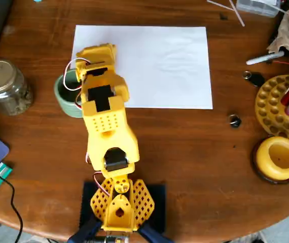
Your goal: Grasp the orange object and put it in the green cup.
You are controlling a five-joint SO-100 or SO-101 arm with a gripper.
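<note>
The green cup stands on the wooden table just off the left edge of the white paper; the yellow arm covers its right half. My gripper is at the end of the arm, above the paper's left edge and just beyond the cup's far right side. Seen from above, the arm's own body hides the fingers, so I cannot tell whether they are open or shut. The orange object does not show anywhere; it may be hidden under the arm or gripper.
A glass jar with a metal lid stands left of the cup. A yellow ring-shaped dish and a yellow pen holder stand at the right edge. A small dark nut lies right of the paper.
</note>
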